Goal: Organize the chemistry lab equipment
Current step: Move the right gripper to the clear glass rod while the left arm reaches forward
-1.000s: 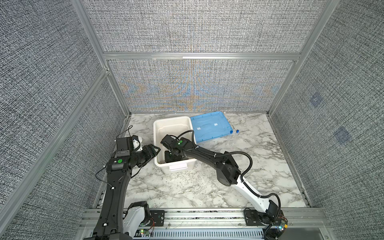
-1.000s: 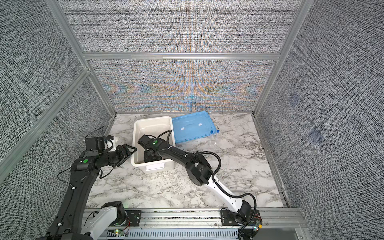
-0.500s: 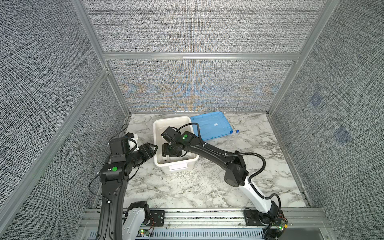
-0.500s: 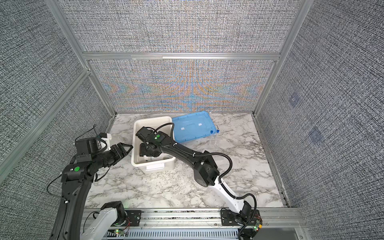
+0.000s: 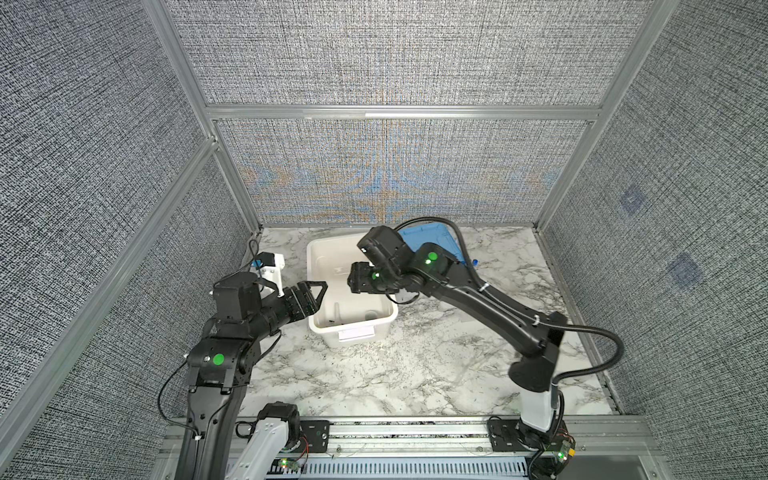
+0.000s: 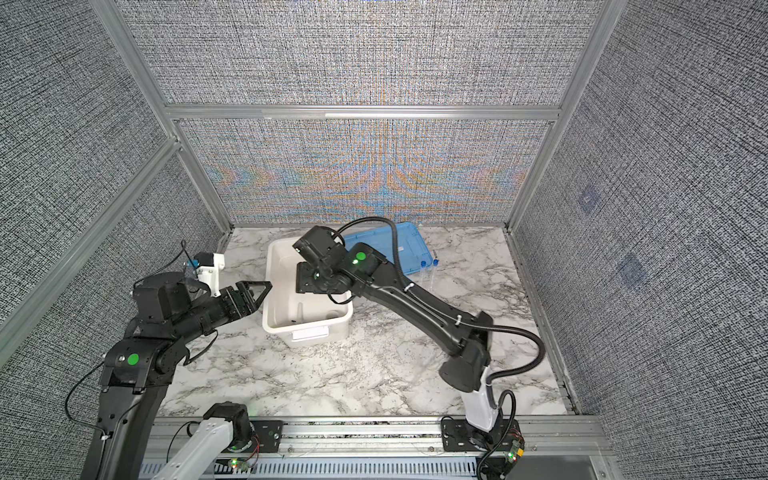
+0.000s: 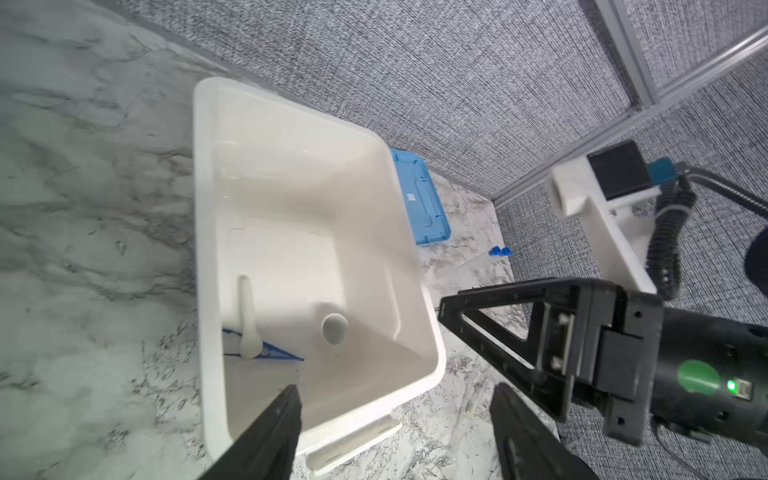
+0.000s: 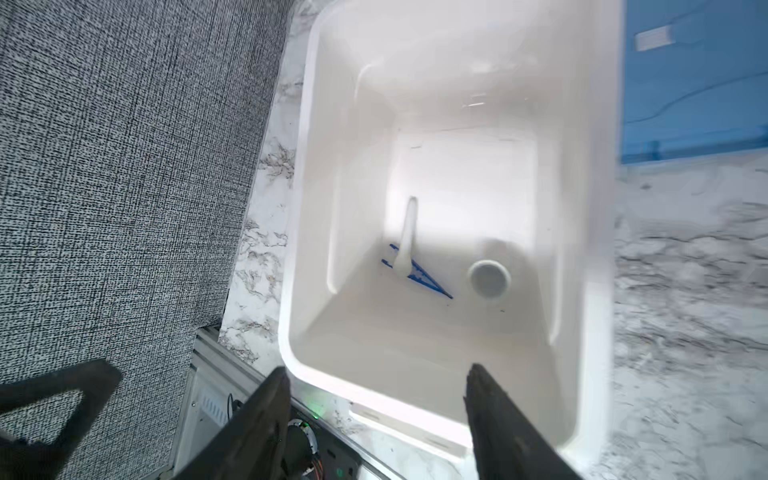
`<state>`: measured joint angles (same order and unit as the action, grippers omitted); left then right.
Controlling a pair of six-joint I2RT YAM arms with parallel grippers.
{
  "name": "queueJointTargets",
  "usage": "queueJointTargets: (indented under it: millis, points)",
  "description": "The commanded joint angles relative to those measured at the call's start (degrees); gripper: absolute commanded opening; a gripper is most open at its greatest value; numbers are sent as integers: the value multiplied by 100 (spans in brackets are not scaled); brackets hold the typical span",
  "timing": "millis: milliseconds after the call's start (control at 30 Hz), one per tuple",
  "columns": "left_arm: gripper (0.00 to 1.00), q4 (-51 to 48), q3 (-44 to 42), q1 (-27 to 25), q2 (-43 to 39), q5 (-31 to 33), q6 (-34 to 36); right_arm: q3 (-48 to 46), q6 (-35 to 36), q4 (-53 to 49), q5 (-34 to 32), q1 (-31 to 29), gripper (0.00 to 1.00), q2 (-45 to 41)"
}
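- The right gripper [image 8: 378,368] has lifted out of the large white rectangular plastic tub [image 8: 345,174]. Its fingers now hang spread and empty above the near end.
- The left gripper [image 7: 395,388] has risen. It hovers at the tub's left rim, fingers released, holding nothing.
- On the tub's smooth, glossy floor lie a small round whitish dish [image 8: 489,278] and thin blue tweezers [image 8: 428,280], with a matt white spoon-like piece [image 8: 409,232] across them. This looks like a drop-off just finished.
- Two clear tubes with blue caps [image 6: 429,270] lie on the marbled tabletop [image 5: 374,374], just right of the flat blue lid [image 6: 409,249]. They are probably next.
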<state>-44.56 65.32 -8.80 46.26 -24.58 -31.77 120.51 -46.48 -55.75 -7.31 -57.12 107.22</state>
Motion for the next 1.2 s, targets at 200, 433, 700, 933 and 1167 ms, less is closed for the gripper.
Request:
queueJointTargets:
  millis: [200, 433, 700, 933, 1167]
  points:
    - [74, 535, 231, -1736, 589, 1459, -101, -2818, -167, -11, -1036, 857, 66, -2580]
    - [74, 1089, 323, -3036, 1084, 1959, 85, -4537, -182, -537, -1212, 2163, 66, -4226]
    - [73, 1687, 410, -4271, 1805, 2714, 568, -5869, 112, -743, -694, 3549, 66, -5663]
    - [71, 2522, 104, -4836, 2308, 2423, 595, -6851, -295, -1034, -1061, 4237, 99, -6311]
    - [71, 2556, -148, -4956, 2335, 2590, 579, -7721, -586, -747, -1204, 4486, 99, -6529]
